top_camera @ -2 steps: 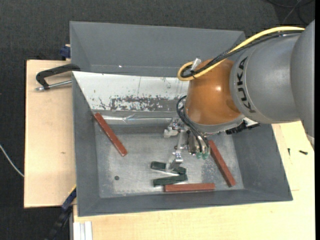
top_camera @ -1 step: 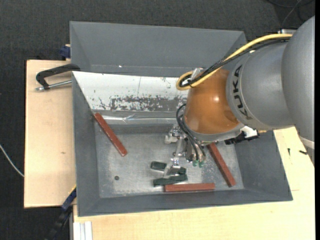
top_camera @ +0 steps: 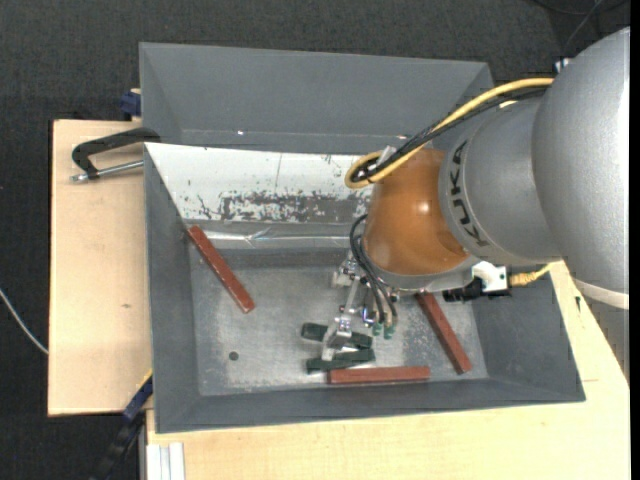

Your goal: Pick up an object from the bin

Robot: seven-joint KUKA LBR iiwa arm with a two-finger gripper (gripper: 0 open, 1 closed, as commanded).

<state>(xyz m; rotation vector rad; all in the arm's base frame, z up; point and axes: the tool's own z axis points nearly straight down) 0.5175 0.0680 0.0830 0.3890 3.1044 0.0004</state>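
My gripper (top_camera: pixel 352 328) reaches down into the front middle of the bin, right over a small cluster of dark green blocks (top_camera: pixel 328 334). One of these dark green pieces (top_camera: pixel 338 365) lies just in front of it on the bin floor. A red-brown flat stick (top_camera: pixel 379 374) lies along the front wall, touching that green piece. The gripper's tip is among the green blocks, and whether it has hold of one is hidden.
A second red-brown stick (top_camera: pixel 444 333) lies slanted at the right, beside the arm. A third red-brown stick (top_camera: pixel 220 268) lies slanted at the back left. The arm's orange cover and cables hang over the bin's right half.
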